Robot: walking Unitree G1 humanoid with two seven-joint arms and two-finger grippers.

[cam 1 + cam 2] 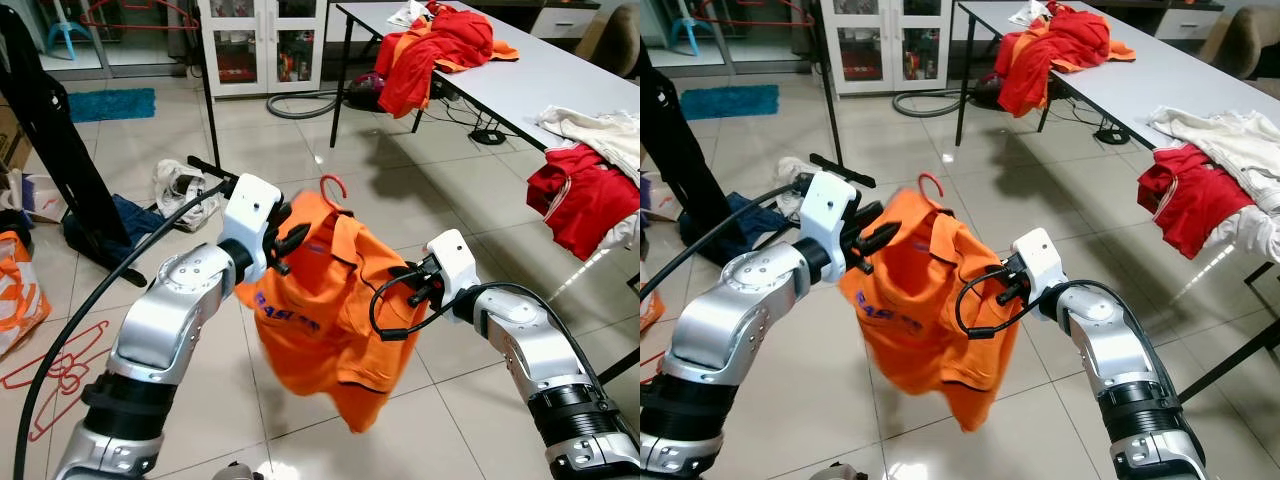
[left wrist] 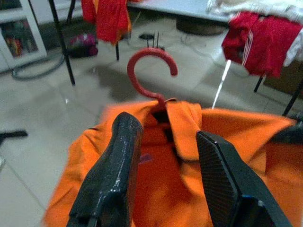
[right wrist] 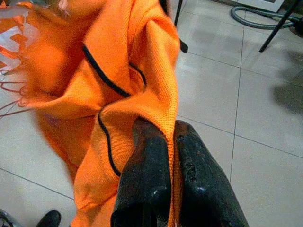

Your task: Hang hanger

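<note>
An orange polo shirt hangs in mid-air between my two arms, on a red hanger whose hook sticks up out of the collar. My left gripper is at the shirt's left shoulder. In the left wrist view its fingers stand apart, with the collar and hook just beyond them. My right gripper is at the shirt's other shoulder. The right wrist view shows it shut on a fold of the orange fabric.
A grey table runs along the right with red and orange clothes and a red garment over its edge. A black rack pole stands ahead on the left. Red hangers and a pile of clothes lie on the tile floor.
</note>
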